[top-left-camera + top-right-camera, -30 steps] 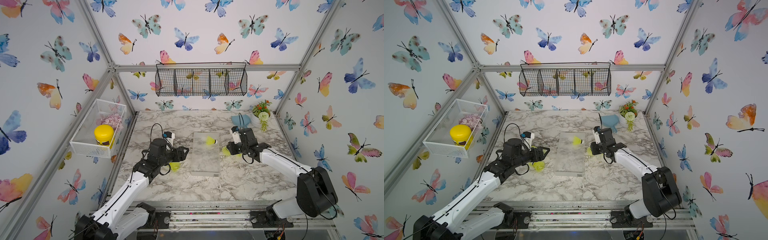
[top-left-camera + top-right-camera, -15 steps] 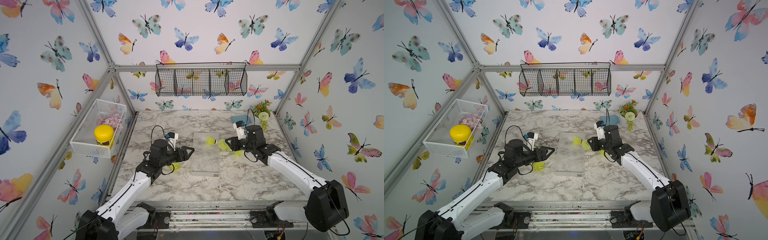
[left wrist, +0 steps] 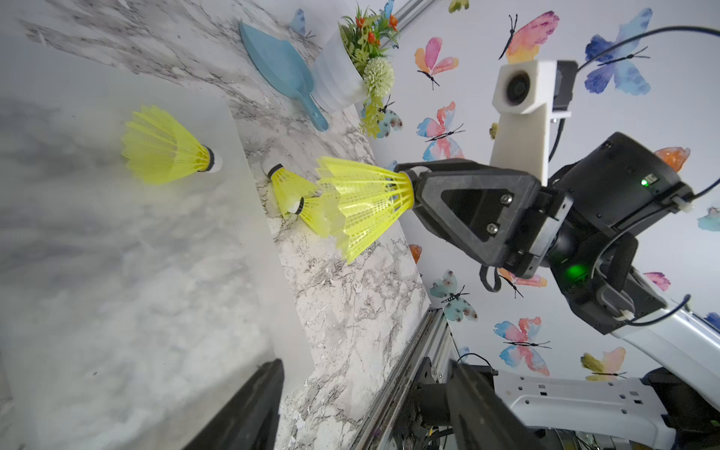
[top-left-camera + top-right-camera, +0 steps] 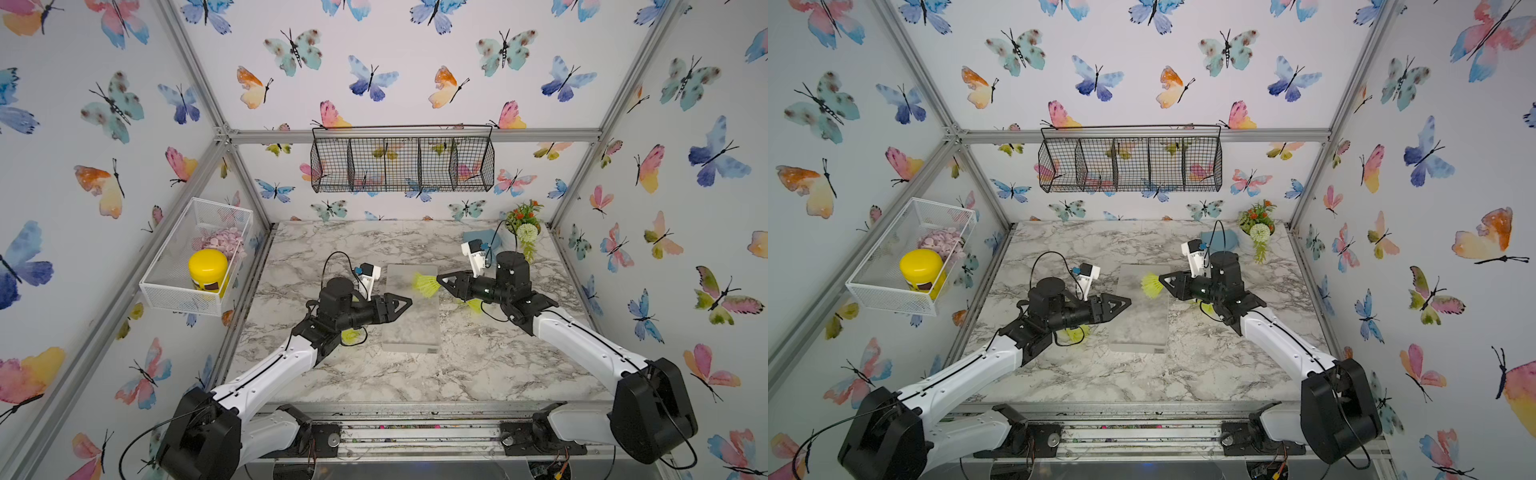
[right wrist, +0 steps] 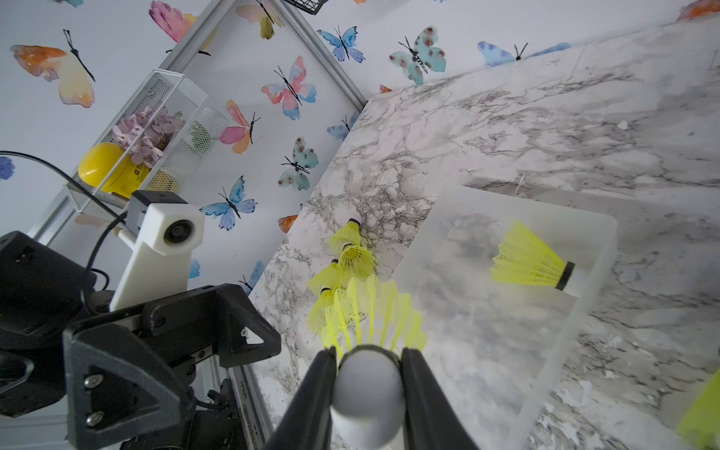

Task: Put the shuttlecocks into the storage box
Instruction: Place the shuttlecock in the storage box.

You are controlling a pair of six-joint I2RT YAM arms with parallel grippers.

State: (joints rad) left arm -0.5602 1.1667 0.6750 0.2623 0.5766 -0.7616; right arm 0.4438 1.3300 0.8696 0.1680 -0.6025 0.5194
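Observation:
My right gripper (image 5: 368,389) is shut on the white tip of a neon yellow shuttlecock (image 5: 370,311), holding it skirt-first over the far right edge of the frosted storage box (image 4: 411,328). In both top views the held shuttlecock (image 4: 424,286) (image 4: 1150,286) hangs off the right gripper (image 4: 442,283). One shuttlecock (image 3: 167,146) lies inside the box at its far end. Two more (image 3: 290,183) lie on the marble right of the box. Several (image 5: 350,249) lie left of it, partly under my left arm. My left gripper (image 3: 364,409) is open and empty over the box's left edge (image 4: 407,305).
A white mesh basket (image 4: 195,257) with a yellow jar hangs on the left wall. A black wire basket (image 4: 401,164) hangs on the back wall. A flower pot (image 4: 524,228) and a blue scoop (image 3: 280,66) stand at the back right corner.
My right gripper has lifted its shuttlecock off the table and carried it left to the box's edge. The left gripper has risen and moved right, over the box's left side.

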